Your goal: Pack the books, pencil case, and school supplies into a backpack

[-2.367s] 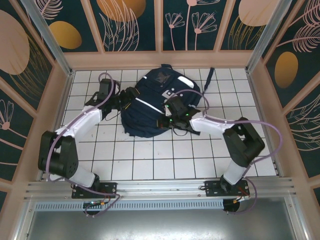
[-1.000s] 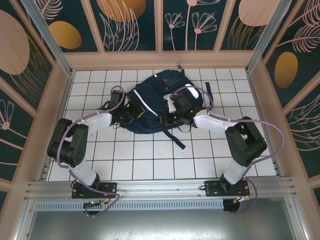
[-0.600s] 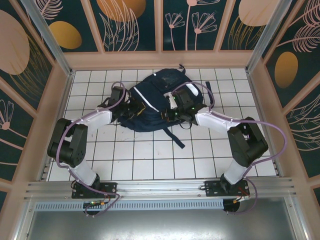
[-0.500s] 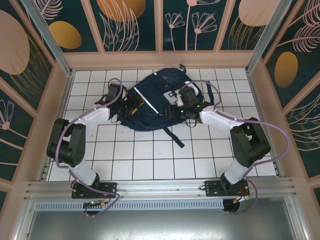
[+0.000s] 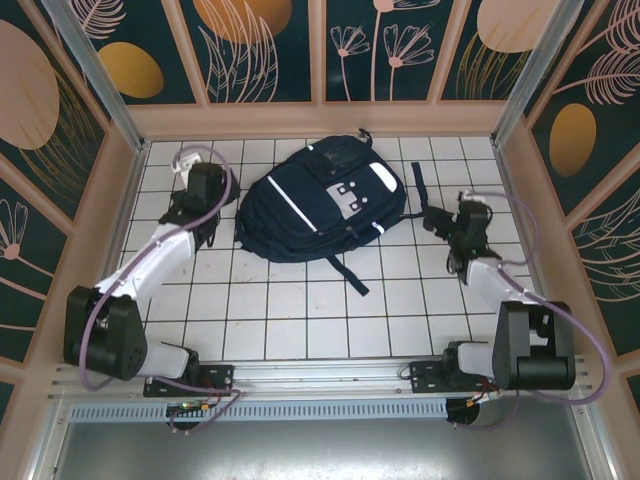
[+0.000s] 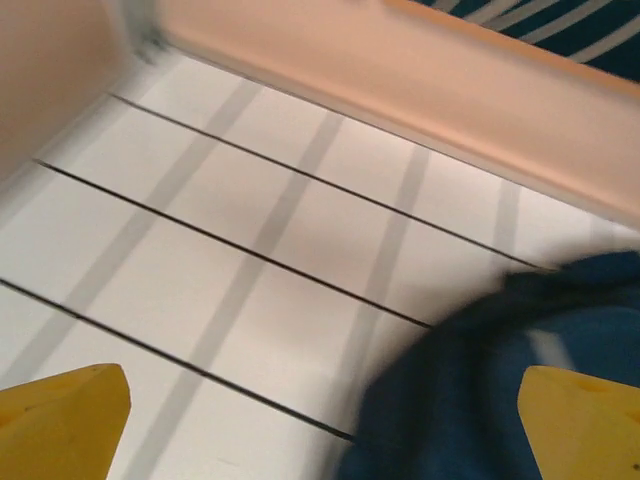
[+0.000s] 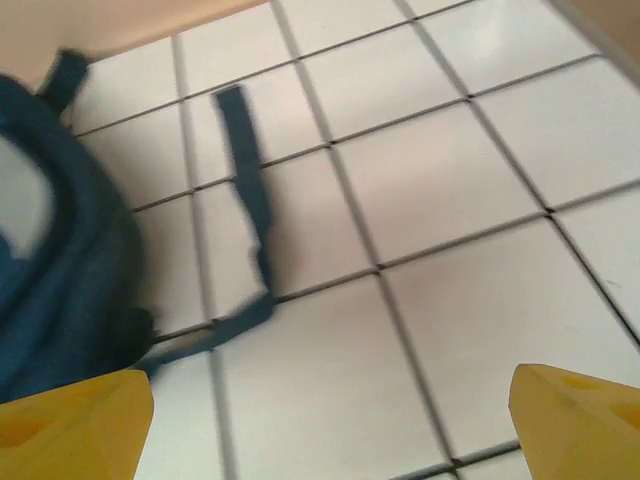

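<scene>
Backpack [image 5: 320, 200] first, from the top view: it is lying front up on the tiles [image 5: 300, 320], near the far wall, with nothing touching it. A second ago both arms were pressed in against its flanks with their jaws closed. Now the left gripper [image 5: 200, 190] is sitting well off to its left and the right gripper [image 5: 445, 222] well off to its right. I am reading that as a release and retreat. I am judging the handling of the bag as finished, or nearly so, though I cannot tell from here whether its zip is shut. A dark strap [image 5: 345, 275] is trailing out towards me. The grey patch [image 5: 345, 195] and white stripes are carrying no lettering that I can read at this size.

On the left wrist view, the yellow pads [image 6: 60, 420] are standing wide apart at the two lower corners, holding nothing. Blurred blue fabric is edging in at lower right, with bare tiles and the far wall beyond. I am finding no writing here.

On the right wrist view, the yellow pads [image 7: 70, 415] are likewise spread wide and holding nothing. The bag is bulging in at the left edge, and a loose strap [image 7: 245, 140] is lying across the tiles beside it. I am seeing no label or brand here either.
</scene>
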`<action>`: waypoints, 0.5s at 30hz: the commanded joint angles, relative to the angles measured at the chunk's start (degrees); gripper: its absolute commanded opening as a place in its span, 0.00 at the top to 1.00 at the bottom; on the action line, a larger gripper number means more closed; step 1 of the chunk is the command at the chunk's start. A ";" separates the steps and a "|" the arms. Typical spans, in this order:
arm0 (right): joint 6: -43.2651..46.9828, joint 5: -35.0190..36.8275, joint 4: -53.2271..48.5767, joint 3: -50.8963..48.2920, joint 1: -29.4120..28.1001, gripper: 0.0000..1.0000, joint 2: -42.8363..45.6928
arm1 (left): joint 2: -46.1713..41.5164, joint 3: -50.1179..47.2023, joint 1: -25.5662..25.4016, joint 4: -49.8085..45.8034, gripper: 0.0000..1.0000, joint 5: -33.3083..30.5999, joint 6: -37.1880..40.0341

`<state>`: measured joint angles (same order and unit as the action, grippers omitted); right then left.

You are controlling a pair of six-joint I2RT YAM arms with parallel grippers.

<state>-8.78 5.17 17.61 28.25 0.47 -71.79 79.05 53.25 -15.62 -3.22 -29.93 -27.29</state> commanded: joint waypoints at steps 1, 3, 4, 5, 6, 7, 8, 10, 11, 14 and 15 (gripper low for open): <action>3.61 0.43 25.56 -8.68 1.76 0.08 1.87 | -1.59 -9.98 0.27 14.25 0.01 -19.23 13.28; 4.87 0.41 37.54 -13.10 1.90 0.08 -0.78 | -1.23 -11.70 0.43 16.14 0.01 -15.67 16.00; 5.39 0.14 41.68 -14.20 1.89 0.08 -2.48 | -1.05 -13.18 0.44 18.65 0.01 -14.87 16.91; 5.07 0.26 44.24 -14.56 1.96 0.09 -4.90 | -1.02 -16.08 0.50 23.90 0.01 -15.02 17.51; 5.00 1.08 44.42 -13.95 1.76 0.11 -6.70 | -1.34 -19.24 0.76 29.18 0.02 -14.75 18.23; 5.14 1.10 46.01 -13.83 1.56 0.11 -8.75 | -1.69 -23.25 1.06 36.46 0.01 -13.67 19.85; 5.38 1.35 48.90 -14.45 1.31 0.11 -10.77 | -1.81 -26.69 1.38 42.85 0.02 -12.72 21.39; 5.48 1.68 56.30 -16.86 0.96 0.11 -14.55 | -1.70 -30.68 2.54 49.71 0.01 -9.78 23.09; 5.66 2.44 60.90 -17.81 0.81 0.08 -16.94 | -1.28 -31.62 3.77 51.68 0.01 -7.27 23.20; 5.69 2.55 57.49 -16.65 0.69 0.05 -16.45 | 1.20 -34.21 7.67 59.74 0.01 -1.25 21.44; 5.36 2.41 55.72 -16.27 0.70 0.05 -16.01 | 2.68 -34.60 8.77 62.63 0.01 -0.01 21.72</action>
<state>-4.36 5.76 65.71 11.70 1.50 -87.96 79.59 19.68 -9.43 42.74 -35.57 -7.11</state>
